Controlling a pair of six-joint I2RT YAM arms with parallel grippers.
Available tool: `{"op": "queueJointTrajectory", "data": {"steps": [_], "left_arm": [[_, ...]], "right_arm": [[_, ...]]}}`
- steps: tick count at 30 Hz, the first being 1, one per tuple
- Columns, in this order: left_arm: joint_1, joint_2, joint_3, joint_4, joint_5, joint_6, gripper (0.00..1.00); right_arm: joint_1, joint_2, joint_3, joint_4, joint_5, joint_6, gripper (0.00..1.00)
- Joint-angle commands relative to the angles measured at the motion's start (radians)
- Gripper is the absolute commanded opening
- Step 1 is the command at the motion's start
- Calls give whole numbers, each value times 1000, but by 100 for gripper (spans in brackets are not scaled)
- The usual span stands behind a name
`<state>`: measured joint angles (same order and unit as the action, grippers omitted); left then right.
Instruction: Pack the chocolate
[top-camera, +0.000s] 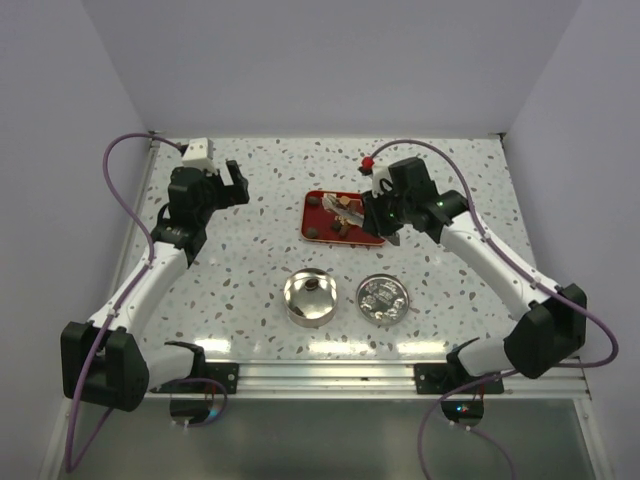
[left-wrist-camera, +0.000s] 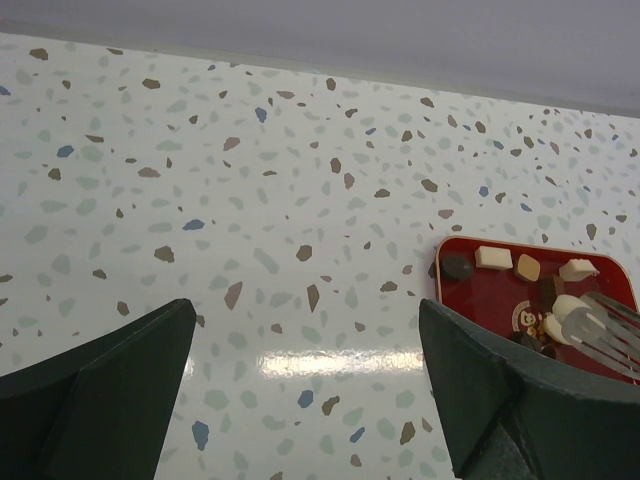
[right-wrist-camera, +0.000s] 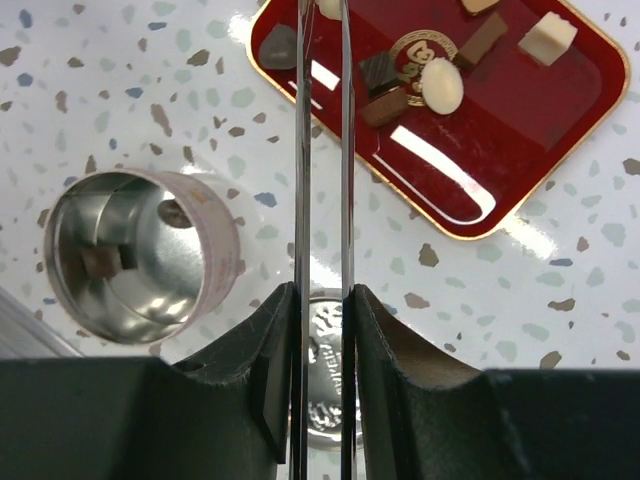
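The chocolate pieces (right-wrist-camera: 441, 85) lie on the red tray (right-wrist-camera: 520, 150): cream, mid-brown and dark, round and square. The tray also shows in the top view (top-camera: 312, 205) and the left wrist view (left-wrist-camera: 470, 292). My right gripper (right-wrist-camera: 322, 290) is shut on metal tongs (right-wrist-camera: 300, 150), whose blades reach over the tray. Their tips (left-wrist-camera: 610, 325) sit beside a cream piece (left-wrist-camera: 566, 308); whether they hold it I cannot tell. The open round tin (top-camera: 310, 297) holds a brown piece (right-wrist-camera: 100, 262). My left gripper (left-wrist-camera: 305, 340) is open and empty above bare table, left of the tray.
The tin's shiny lid (top-camera: 382, 298) lies flat to the right of the tin, on the near side of the tray. White walls close the table at the back and on both sides. A metal rail (top-camera: 330, 375) runs along the near edge.
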<state>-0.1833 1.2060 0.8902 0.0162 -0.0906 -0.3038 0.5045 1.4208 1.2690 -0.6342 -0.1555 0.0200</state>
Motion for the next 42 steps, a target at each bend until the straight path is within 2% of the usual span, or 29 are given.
{"op": "queueJointTrajectory", "data": {"steps": [1, 13, 26, 33, 42], "left_arm": [[5, -23, 15, 7, 6, -3, 100], [5, -19, 13, 10, 9, -4, 100], [5, -20, 15, 8, 15, -8, 100], [5, -19, 18, 7, 17, -8, 100], [5, -17, 21, 7, 19, -6, 100]], "right_arm": [[14, -77, -11, -65, -91, 24, 19], [78, -252, -36, -243, -255, 64, 19], [131, -263, -86, -360, -303, 25, 19], [138, -252, -59, -377, -302, 9, 30], [138, -244, -54, -381, -297, 3, 35]]}}
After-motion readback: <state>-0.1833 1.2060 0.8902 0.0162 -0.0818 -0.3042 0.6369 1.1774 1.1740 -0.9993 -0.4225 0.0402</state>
